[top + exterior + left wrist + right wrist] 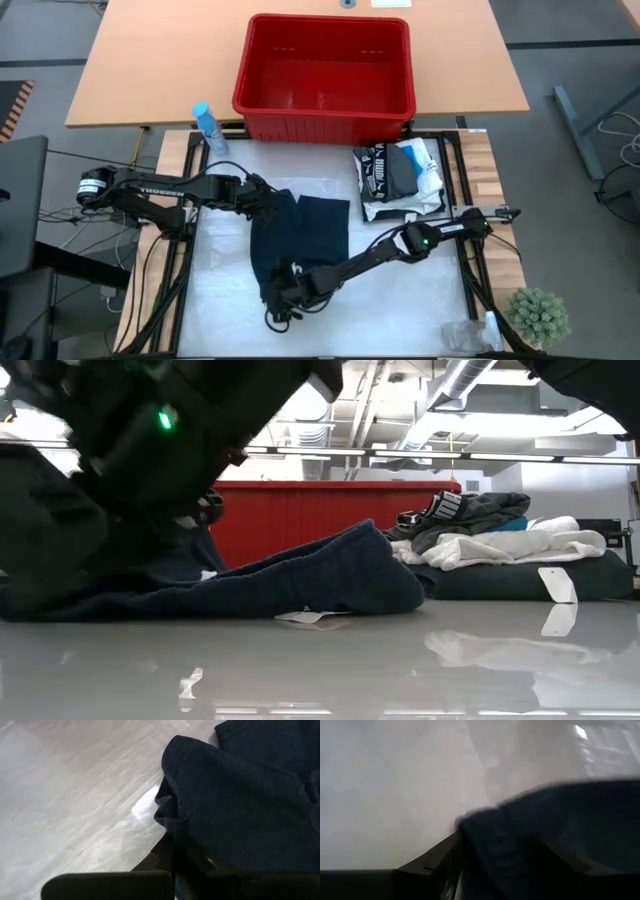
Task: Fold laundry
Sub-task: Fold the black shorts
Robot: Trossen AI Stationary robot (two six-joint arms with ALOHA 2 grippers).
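The left gripper [262, 197], its two dark fingers pressed fully together, pinches the far-left edge of a dark navy, soft knitted garment [300, 235] spread over the middle of the glossy white table sheet [400, 300]; the left wrist view shows the cloth [240, 805] bunched into a thick rolled fold where it enters the fingers. The right gripper [283, 300] sits low at the garment's near end, its fingers standing wide with a hemmed edge of the same navy fabric [555, 835] lying between them, though the pictures do not settle whether they grip it. From table height the garment [300, 580] lies as a low, rumpled ridge with a fine ribbed texture, a small white label [300, 617] showing beside it on the sheet.

To the far right rests a pile of folded laundry [400, 178]: a black piece with white lettering, a dark grey piece, a fluffy white one and a sliver of teal, stacked on a flat dark slab. Beyond the sheet stands a red rectangular plastic basket [325, 110] with slotted walls on a tan wooden tabletop [160, 60]. A pale blue bottle [209, 128] lies at the far-left corner, and a small spiky green plant [540, 315] sits at the near right.
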